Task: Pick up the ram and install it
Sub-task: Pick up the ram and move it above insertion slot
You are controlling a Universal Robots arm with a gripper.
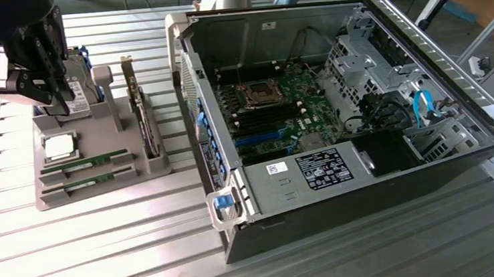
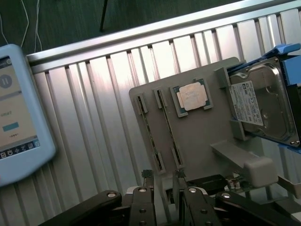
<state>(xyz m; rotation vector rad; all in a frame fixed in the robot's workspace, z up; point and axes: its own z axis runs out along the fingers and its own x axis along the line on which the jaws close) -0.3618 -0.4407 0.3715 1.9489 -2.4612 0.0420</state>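
ram (image 1: 85, 162): 2 | processor (image 2: 192, 98): 1 | hard drive (image 2: 263, 108): 1 | expansion card (image 1: 143, 121): 1 | holder tray (image 2: 197, 136): 1 | computer case (image 1: 238, 35): 1 | tablet (image 2: 19, 117): 1

drive label (image 2: 249, 103), case sticker (image 1: 324, 169), unreadable (too small)

Ribbed aluminium table (image 1: 105, 258), bright glare streaks across the slats (strongest toward the near edge). Dark floor (image 2: 141, 14) beyond the table's rim, with thin white cables (image 2: 29, 23) against it. Pale metal furniture legs (image 1: 492, 26) at the exterior view's upper right.
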